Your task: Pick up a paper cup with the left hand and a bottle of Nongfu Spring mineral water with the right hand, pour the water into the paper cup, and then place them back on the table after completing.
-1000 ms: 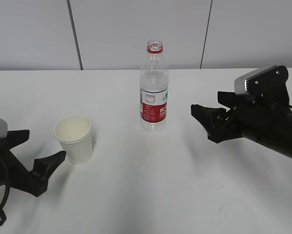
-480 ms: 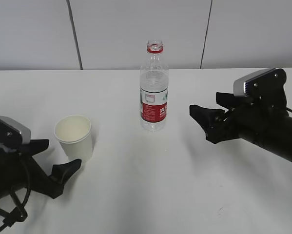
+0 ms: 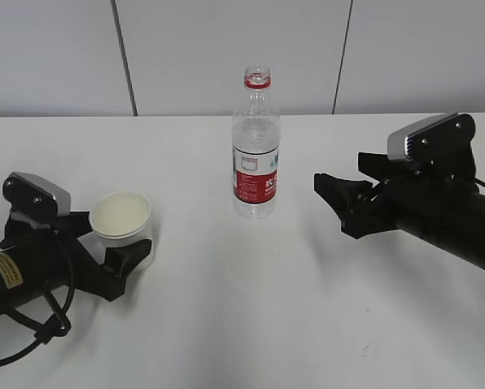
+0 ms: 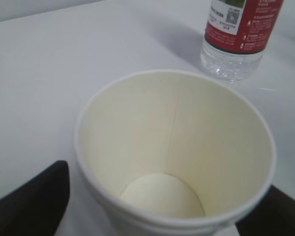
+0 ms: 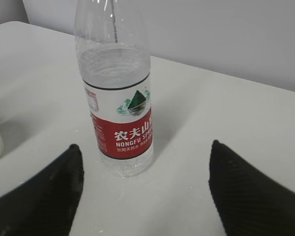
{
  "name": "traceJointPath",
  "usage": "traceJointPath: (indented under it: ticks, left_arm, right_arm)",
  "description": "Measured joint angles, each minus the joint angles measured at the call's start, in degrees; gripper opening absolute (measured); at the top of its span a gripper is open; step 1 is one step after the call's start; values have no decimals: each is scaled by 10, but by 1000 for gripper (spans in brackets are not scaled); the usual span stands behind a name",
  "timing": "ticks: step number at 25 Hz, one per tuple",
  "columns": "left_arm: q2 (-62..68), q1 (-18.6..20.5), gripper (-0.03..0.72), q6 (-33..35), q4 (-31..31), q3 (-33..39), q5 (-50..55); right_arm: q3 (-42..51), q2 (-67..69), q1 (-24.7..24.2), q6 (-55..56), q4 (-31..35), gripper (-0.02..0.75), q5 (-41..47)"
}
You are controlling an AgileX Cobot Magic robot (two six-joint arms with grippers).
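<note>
Centrally on the large plain white tabletop [image 3: 250,308] stands an upright clear plastic mineral water bottle [image 3: 256,146] with a red-and-white label and a red neck ring, its cap off. Clear colourless water [image 5: 114,64] fills it up to about the shoulder, as the right wrist view shows. Off to the left of the bottle, well apart from it, sits an empty cream-white paper cup [image 3: 122,228], upright on the tabletop.

Low at the left, the left hand [image 3: 104,251], a black arm with a yellow label band and a small grey box on top, has its two black fingers [image 3: 127,261] spread wide on either side of the cup. In the left wrist view a finger shows at each lower corner, close beside the cup wall; whether they touch it cannot be told.

At the right, the right hand [image 3: 343,198], a black arm carrying a grey camera box, hovers near the bottle with its fingers [image 5: 44,191] wide apart and nothing between them, pointing towards the bottle.
</note>
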Motion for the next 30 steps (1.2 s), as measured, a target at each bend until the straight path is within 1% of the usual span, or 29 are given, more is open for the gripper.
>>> traceJointPath:
  ticks: [7,10,13,15,17,21,23,27,30]
  left_arm:
    - [35,0,590,-4,17,-31,0]
    - [42,0,564,-4,17,-36,0]
    - [43,0,514,-4,17,-36,0]
    - [43,0,478,-4,17,-36,0]
    - [43,0,451,-4,17,-36,0]
    - [43,0,435,-4,17,-36,0]
    - [43,0,434,-4,17,-36,0]
    - [43,0,434,-4,17,-36,-1]
    - [43,0,433,-4,17,-36,-1]
  right_arm:
    - [-1,0,0,0,0,587,-1]
    - [-8,8,0,0,0,587,-2]
    - [-23,37,0,0,0,587,-5]
    - [-33,64,0,0,0,587,-28]
    - [-46,97,0,0,-1,587,-69]
    - [-87,164,0,-13,-28,587,-107]
    - [-106,195,0,-15,-34,600,-124]
    - [-142,237,0,-16,-38,654,-136]
    - [-169,256,0,-16,-42,669,-138]
